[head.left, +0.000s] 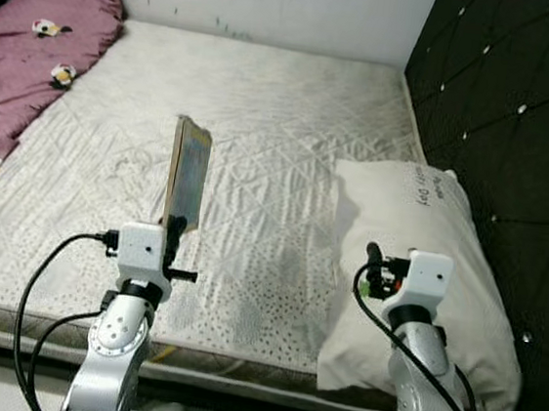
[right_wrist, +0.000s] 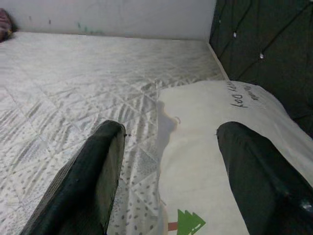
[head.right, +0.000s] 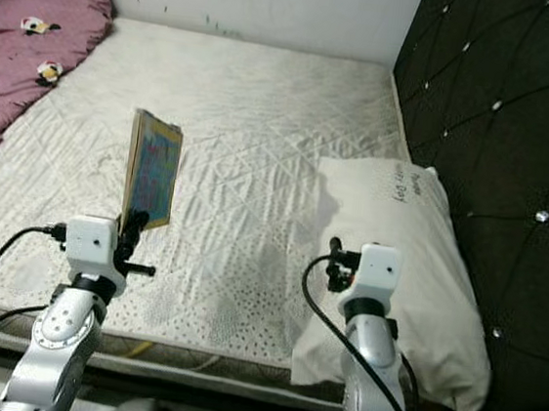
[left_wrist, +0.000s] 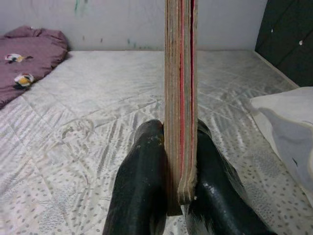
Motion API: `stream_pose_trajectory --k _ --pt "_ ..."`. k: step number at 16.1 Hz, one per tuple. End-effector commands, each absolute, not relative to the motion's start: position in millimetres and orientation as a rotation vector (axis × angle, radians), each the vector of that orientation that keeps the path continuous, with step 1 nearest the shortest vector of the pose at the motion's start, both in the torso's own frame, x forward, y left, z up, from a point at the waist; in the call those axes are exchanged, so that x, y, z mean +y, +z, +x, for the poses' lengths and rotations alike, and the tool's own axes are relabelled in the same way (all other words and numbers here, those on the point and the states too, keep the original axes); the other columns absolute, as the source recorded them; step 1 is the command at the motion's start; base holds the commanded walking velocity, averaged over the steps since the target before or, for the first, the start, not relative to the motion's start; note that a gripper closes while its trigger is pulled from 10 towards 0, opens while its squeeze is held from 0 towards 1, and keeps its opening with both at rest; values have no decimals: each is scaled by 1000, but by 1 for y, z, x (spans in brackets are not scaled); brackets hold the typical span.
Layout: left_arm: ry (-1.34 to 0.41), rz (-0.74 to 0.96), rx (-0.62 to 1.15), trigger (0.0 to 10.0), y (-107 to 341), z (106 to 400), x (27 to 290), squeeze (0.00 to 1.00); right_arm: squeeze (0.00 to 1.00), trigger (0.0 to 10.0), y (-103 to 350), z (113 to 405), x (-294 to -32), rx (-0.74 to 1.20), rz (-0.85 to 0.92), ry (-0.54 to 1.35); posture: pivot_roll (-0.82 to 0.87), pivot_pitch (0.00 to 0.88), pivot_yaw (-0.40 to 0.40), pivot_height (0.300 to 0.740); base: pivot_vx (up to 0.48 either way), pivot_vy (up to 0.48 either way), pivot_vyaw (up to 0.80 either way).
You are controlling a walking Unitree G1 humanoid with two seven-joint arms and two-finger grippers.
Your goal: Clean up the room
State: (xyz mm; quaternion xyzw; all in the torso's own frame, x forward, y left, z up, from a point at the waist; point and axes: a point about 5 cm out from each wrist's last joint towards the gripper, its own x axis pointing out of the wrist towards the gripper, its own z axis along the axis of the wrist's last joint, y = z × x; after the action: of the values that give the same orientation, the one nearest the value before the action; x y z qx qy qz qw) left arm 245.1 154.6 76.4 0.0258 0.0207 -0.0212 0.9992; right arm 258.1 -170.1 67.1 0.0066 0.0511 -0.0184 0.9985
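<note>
Above the near half of the white quilted mattress (head.left: 283,128), your left gripper (left_wrist: 178,193) holds a thin flat book with a colourful cover (head.left: 187,172) upright on its edge. The two black fingers (left_wrist: 142,196) are clamped against its opposite faces near the lower end, and the left wrist view shows the worn page edges and a red strip running straight up between them. The book stands clear of the mattress surface, its cover facing the robot's right.

Your right gripper (right_wrist: 168,171) hovers with its fingers spread wide and nothing between them, over the inner edge of the white rectangular pillow with printed lettering (head.left: 425,270). That pillow lies at the right side of the mattress, just beside the black tufted headboard panel with shiny studs (head.left: 520,114), and its near corner overhangs the mattress edge.

At the far left of the mattress lies a bunched maroon blanket with small panda-like figures (head.left: 35,53), well apart from both grippers. A pale wall (head.left: 276,0) with faint green marks closes the far side.
</note>
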Motion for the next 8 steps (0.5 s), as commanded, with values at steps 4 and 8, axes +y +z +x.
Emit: stream_pose_trajectory --k 4,8 --pt "-22 72 12 10000 82 248 157 0 0 10000 67 257 -171 105 19 -47 -6 3 -22 740 0 0 -800" --pt "38 26 19 10000 78 237 165 0 0 10000 61 250 -172 121 22 -69 -14 0 4 740 0 0 -800"
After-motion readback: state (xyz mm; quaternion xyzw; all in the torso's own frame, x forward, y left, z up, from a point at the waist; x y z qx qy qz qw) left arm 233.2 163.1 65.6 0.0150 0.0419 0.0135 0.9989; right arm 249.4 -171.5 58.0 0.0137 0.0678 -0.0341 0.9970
